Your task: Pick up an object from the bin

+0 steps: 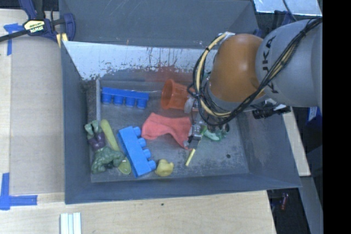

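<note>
My gripper (193, 135) reaches down in the middle right of the bin, at the right end of a crumpled pink cloth (162, 127). A thin yellow stick (190, 158) lies just below it, pointing to the front. A small teal-green thing (213, 133) sits close on its right. Behind the cloth an orange cup (174, 95) lies on its side, partly hidden by the arm's cover.
A blue toy brick (136, 150) lies left of the cloth, with a small yellow piece (164, 168) at its front end. A flat blue block (125, 98) rests at the back left. A green, purple and yellow heap (104, 148) fills the front left corner.
</note>
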Controlling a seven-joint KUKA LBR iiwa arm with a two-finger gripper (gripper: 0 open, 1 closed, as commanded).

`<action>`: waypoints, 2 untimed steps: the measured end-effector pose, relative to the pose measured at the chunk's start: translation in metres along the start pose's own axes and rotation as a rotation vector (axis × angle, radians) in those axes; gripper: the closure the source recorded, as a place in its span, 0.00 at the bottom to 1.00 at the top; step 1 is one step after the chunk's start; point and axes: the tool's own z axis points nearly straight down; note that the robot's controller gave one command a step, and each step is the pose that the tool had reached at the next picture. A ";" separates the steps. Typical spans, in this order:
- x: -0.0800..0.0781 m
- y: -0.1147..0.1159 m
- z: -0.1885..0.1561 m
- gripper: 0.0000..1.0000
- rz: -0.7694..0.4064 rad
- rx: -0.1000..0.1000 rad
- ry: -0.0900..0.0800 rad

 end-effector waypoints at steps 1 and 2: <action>0.013 0.029 0.006 0.00 0.004 -0.001 -0.004; 0.031 0.030 0.007 0.00 0.155 0.001 0.000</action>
